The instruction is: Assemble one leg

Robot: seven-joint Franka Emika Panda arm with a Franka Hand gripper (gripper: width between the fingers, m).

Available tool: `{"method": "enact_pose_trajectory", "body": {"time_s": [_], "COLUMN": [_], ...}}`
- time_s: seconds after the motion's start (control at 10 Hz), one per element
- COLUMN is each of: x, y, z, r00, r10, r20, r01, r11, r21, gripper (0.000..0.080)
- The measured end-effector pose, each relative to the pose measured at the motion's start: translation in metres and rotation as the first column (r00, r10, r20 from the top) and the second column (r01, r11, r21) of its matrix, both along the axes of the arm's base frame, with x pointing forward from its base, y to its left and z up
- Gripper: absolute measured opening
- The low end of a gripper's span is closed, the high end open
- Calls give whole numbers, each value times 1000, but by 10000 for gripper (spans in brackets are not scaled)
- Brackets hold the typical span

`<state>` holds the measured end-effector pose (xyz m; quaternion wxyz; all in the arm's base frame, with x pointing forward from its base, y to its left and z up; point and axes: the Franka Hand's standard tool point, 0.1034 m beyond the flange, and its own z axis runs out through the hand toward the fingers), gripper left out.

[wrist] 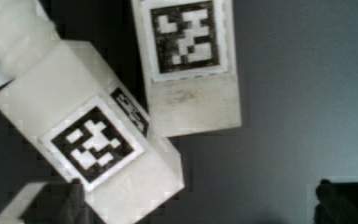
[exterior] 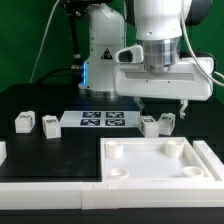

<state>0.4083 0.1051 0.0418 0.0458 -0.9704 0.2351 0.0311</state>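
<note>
Two small white legs with black-and-white tags lie side by side on the black table, one beside the other. My gripper hangs just above them, open and empty. In the wrist view my gripper is spread wide. One leg lies slanted by one dark fingertip, and the other leg lies further out. The second fingertip is over bare table. Two more legs lie at the exterior view's left.
The marker board lies flat in the middle of the table. A large white square panel with a raised rim and corner holes sits in front. A white border strip runs along the front left.
</note>
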Motion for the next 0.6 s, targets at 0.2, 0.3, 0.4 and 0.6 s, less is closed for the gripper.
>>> {"method": "enact_pose_trajectory", "body": {"time_s": [0.2, 0.3, 0.4, 0.6], "x": [2, -5, -13, -21], "y": [-1, 5, 12, 20], "z": [1, -2, -4, -7], "r00": [1000, 1000, 999, 997], "r10": [10, 23, 42, 72], "r20": [6, 7, 11, 5], "r01": [-10, -23, -42, -72], "r11": [1000, 1000, 999, 997], "r21": [4, 4, 3, 3], "gripper": [649, 649, 649, 649]}}
